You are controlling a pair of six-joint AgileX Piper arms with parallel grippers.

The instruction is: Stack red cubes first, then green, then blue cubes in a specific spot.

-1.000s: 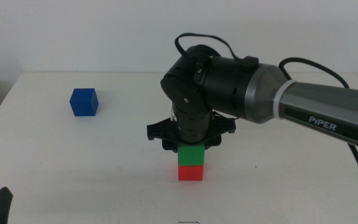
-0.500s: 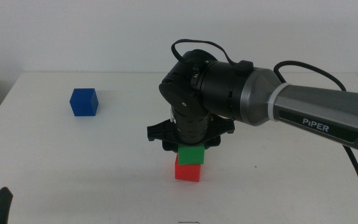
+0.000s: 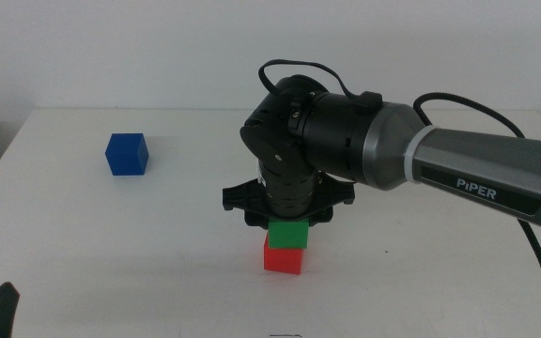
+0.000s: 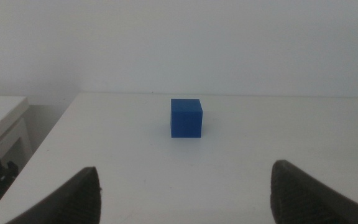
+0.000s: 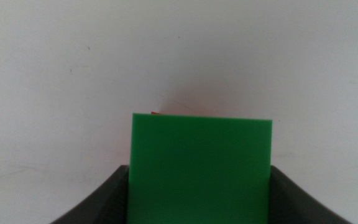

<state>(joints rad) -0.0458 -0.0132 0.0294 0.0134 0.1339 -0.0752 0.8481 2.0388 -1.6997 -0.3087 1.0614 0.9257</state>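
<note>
Table (image 3: pixel 83 235) — plain and white — carries everything, and on it the right arm reaches in from the right edge to a spot near the middle of the front half. The right gripper (image 3: pixel 289 223) is pointed straight down there, and the green cube (image 3: pixel 289 233) is held between its jaws; in the right wrist view the cube (image 5: pixel 201 168) fills the gap, with a dark jaw pressed to each side. The red cube (image 3: pixel 283 257) is seen directly beneath, its top face met by the green one, though the two are not squared — the red is turned slightly and sits a little toward the left edge, so only a thin red sliver (image 5: pixel 155 113) shows past the green in the wrist view. The placing step is judged nearly done, release being what remains; a skewed seat could let the green cube tip when the jaws part.

The relation that matters next concerns the blue cube (image 3: pixel 126 154). It stands alone toward the back-left corner, well apart from the stack, and lies far nearer the left arm. The left gripper (image 4: pixel 185 193) waits at the front-left corner with jaws spread wide and nothing between them, and the blue cube (image 4: pixel 186 117) is seen straight ahead of it, centred in the gap.
</note>
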